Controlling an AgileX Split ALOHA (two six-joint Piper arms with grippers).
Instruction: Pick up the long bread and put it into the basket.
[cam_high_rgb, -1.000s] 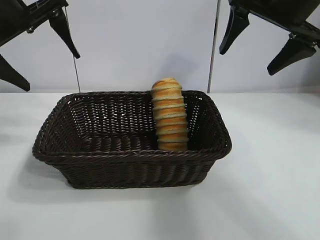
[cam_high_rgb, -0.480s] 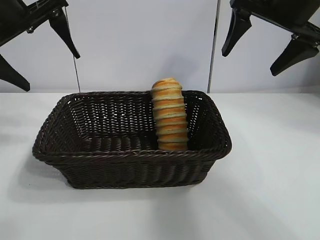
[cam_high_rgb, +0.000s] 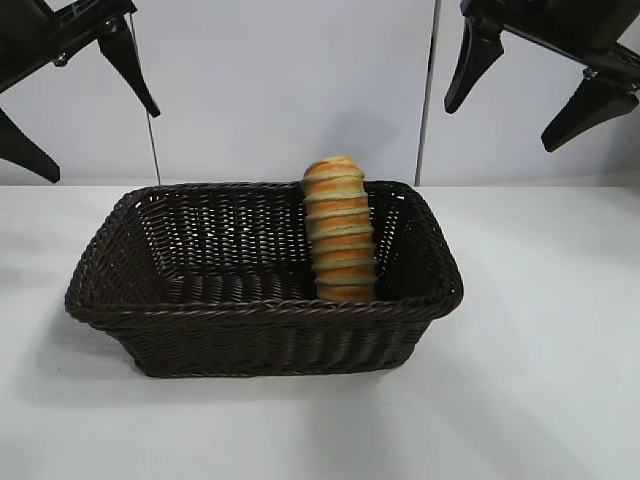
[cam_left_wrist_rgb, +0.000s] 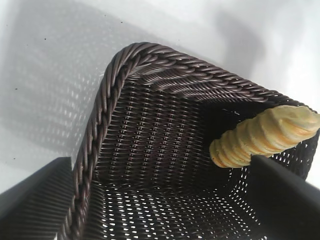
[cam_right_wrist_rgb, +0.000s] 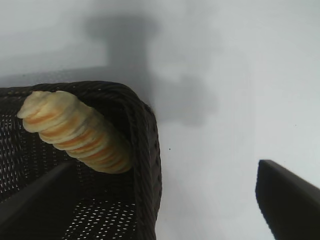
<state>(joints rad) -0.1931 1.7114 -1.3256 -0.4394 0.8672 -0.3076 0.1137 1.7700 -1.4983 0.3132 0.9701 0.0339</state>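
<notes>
From outside, the basket (cam_high_rgb: 265, 280) sits on the white tabletop (cam_high_rgb: 540, 380); the bread (cam_high_rgb: 338, 230) stands inside it toward its right half, lower end down near the front wall, upper end leaning on the far rim and rising above it; nothing touches the bread. The left tool (cam_high_rgb: 75, 105) hangs high at the upper left, above and behind the basket, fingers spread wide and holding nothing; the right tool (cam_high_rgb: 525, 95) hangs high at the upper right, likewise spread and bare, well apart from the bread.

From the left wrist, a corner of the basket (cam_left_wrist_rgb: 102, 125) fills the frame, braided rim curving round the woven floor; the bread (cam_left_wrist_rgb: 262, 137) lies tilted against the opposite wall, one end down in the basket, the other poking past the rim; the tabletop (cam_left_wrist_rgb: 45, 75) shows pale beyond; two dark fingers (cam_left_wrist_rgb: 35, 195) edge the frame, far from each other.

From the right wrist, the bread (cam_right_wrist_rgb: 75, 132) leans into a corner of the basket (cam_right_wrist_rgb: 147, 165), its rounded tip above the rim; the tabletop (cam_right_wrist_rgb: 225, 110) lies beside; dark fingers (cam_right_wrist_rgb: 287, 200) stand apart at the frame's edges, clear of the bread.
</notes>
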